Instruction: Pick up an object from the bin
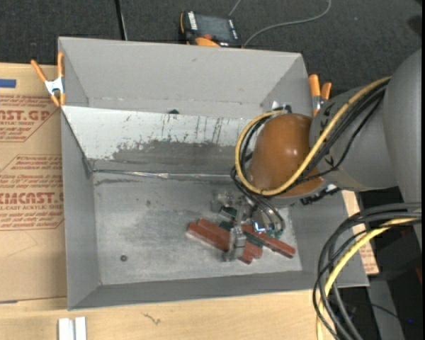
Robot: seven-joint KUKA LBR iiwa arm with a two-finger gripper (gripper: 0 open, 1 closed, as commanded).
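1. The grey metal bin (142, 211) is seen from above. Its floor is scuffed and bare over the left half, and its far wall slopes.
2. The arm (404, 140) enters from the right of the view and is bent down over the bin's right side.
3. An orange cover (283, 151) is carried at the wrist, above the right rear part of the floor.
4. Yellow-and-black cables (340, 119) are looped round the orange cover and along the arm.
5. A small heap (258, 222) lies on the floor toward the lower right of the bin, directly beneath the wrist.
6. A flat red-brown bar (207, 232) lies at the heap's left edge, angled across the floor.
7. A second red-brown bar (275, 244) lies at the heap's right edge, pointing toward the right wall.
8. The fingers (235, 245) are lowered into the heap between the two bars, just beside the inner end of each. Whether they are spread or closed, and whether anything is gripped, cannot be told.
9. A small greenish piece (273, 224) is seen just above the second bar, partly under the wrist.
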